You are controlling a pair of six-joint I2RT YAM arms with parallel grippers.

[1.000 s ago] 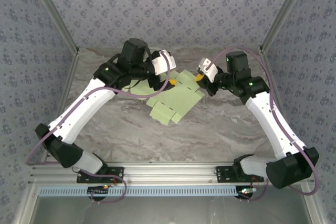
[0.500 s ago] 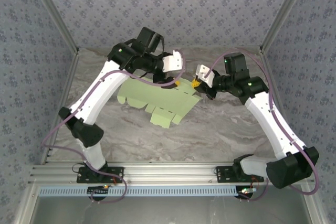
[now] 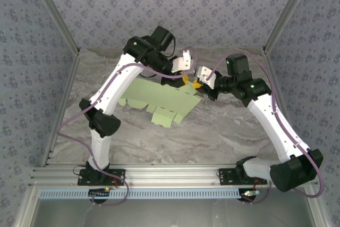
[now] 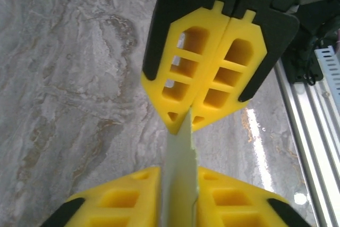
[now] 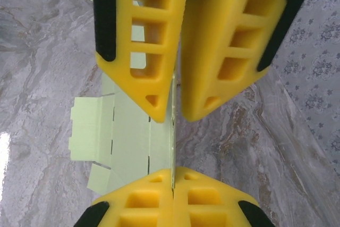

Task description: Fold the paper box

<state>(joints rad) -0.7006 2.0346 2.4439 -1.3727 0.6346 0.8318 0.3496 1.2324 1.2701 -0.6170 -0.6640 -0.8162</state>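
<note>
Paper box [image 3: 159, 102], a flat unfolded sheet with all folding left to do, pinched at one edge by right gripper, with left gripper [image 3: 185, 80] closing on it.

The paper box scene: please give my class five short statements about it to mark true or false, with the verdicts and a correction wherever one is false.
1. The paper box is a flat, unfolded sheet. True.
2. The right fingers are shut on the sheet's edge. True.
3. The left fingers are at the opposite end of the sheet from the right fingers. False: both sets meet close together at the same far right corner, with the edge between them.
4. The sheet is bright orange. False: it is pale green; only the fingers are yellow.
5. The table has a grey marbled surface. True.
</note>
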